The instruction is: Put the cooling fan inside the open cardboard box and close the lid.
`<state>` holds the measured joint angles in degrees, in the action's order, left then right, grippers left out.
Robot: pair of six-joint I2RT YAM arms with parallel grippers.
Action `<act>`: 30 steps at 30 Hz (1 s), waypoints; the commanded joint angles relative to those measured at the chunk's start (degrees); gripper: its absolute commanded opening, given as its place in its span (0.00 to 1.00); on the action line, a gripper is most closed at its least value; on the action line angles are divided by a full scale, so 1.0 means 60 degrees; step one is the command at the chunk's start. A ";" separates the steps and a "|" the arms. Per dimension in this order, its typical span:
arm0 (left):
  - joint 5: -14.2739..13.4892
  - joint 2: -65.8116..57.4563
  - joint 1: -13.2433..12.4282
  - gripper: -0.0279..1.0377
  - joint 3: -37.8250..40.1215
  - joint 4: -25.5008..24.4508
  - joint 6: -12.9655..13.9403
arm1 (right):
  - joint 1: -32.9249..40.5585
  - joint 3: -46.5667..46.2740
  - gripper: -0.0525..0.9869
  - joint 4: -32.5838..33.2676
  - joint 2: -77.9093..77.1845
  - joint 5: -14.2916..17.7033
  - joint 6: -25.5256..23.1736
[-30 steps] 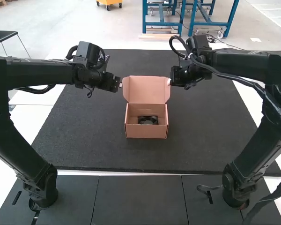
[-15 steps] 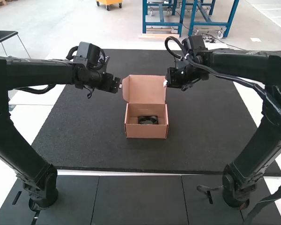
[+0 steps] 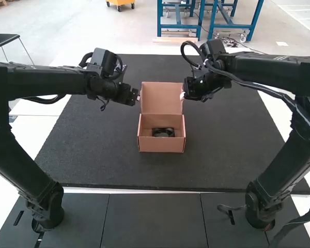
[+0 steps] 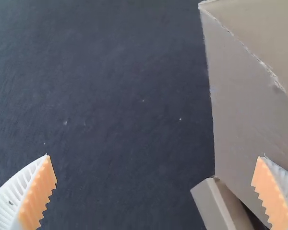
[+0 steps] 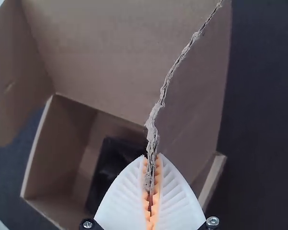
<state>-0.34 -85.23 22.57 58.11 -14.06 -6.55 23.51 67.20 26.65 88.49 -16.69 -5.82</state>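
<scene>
The open cardboard box (image 3: 161,145) stands mid-mat with its lid (image 3: 161,98) upright at the back. The black cooling fan (image 3: 164,133) lies inside on the box floor, also seen in the right wrist view as the fan (image 5: 108,167). My right gripper (image 3: 185,96) is shut on the torn edge of the lid's right side flap (image 5: 197,110), the gripper (image 5: 150,165) pinching it. My left gripper (image 3: 135,96) is open at the lid's left side. In the left wrist view the gripper (image 4: 153,160) straddles bare mat, with one finger against the left flap (image 4: 249,96).
The box rests on a black mat (image 3: 93,144) with free room all around it. White floor (image 3: 20,134) borders the mat on the left, and the arm bases stand at the near edge.
My left gripper has moved right, up to the lid's left flap. My right gripper shifted slightly left with its flap. The lid's side flaps now fold inward, so the lid looks narrower.
</scene>
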 commanded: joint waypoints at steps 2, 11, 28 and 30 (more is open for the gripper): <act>-0.0031 0.0275 0.0047 0.93 0.0291 -0.0073 -0.0081 | 0.0316 0.0109 0.07 0.0230 -0.0173 -0.0383 0.0209; -0.0031 0.0494 0.0047 0.93 0.0130 -0.0234 -0.0081 | 0.0359 0.0123 0.07 0.0494 -0.0173 -0.0397 0.0326; 0.0042 0.0611 0.0106 0.93 -0.0002 -0.0527 -0.0008 | 0.0359 0.0094 0.07 0.0948 -0.0363 -0.0368 0.0443; 0.0042 0.0611 0.0121 0.93 -0.0075 -0.0527 0.0022 | 0.0359 0.0035 0.07 0.0948 -0.0393 -0.0368 0.0443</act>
<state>-0.27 -83.66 22.61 58.11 -17.37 -6.50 24.38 67.22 32.10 87.72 -17.72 -4.10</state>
